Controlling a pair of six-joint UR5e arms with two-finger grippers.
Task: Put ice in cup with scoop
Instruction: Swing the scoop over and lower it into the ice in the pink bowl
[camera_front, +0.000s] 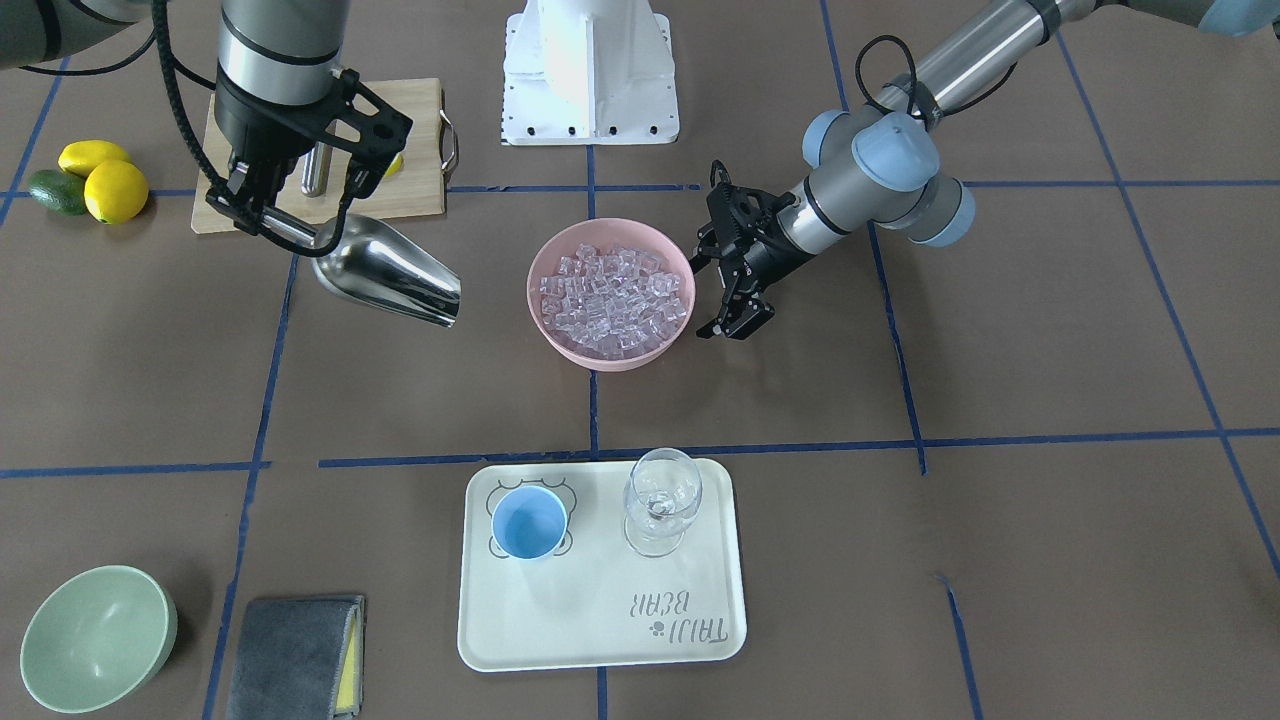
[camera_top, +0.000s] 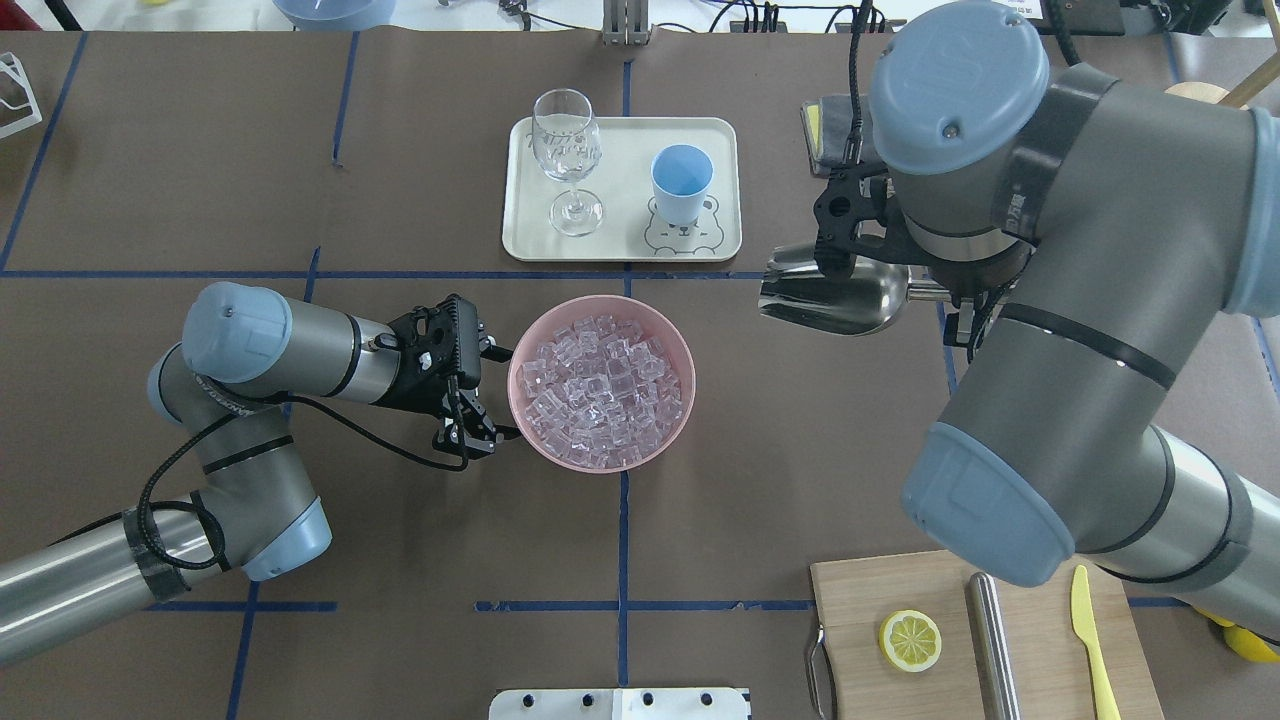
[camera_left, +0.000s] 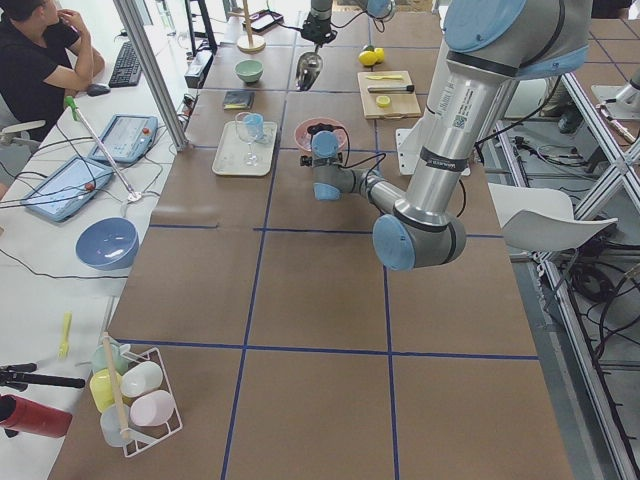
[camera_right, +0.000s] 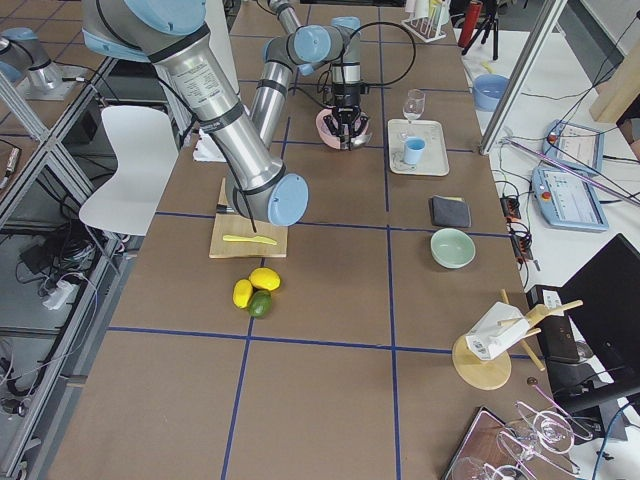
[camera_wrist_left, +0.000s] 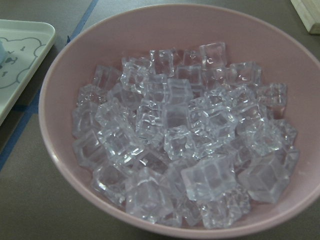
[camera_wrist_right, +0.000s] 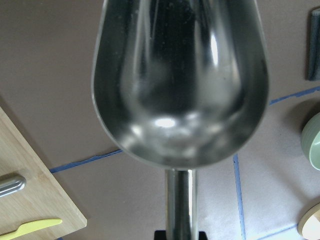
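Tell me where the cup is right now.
In the front-facing view the cup stands on the tray's left part, left of the glass, with the pink bowl beyond it.

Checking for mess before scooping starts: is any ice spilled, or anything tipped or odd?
Nothing stands out. The clear ice cubes all sit in the pink bowl, the shiny steel scoop is empty, and the light blue cup stands upright on the cream tray.
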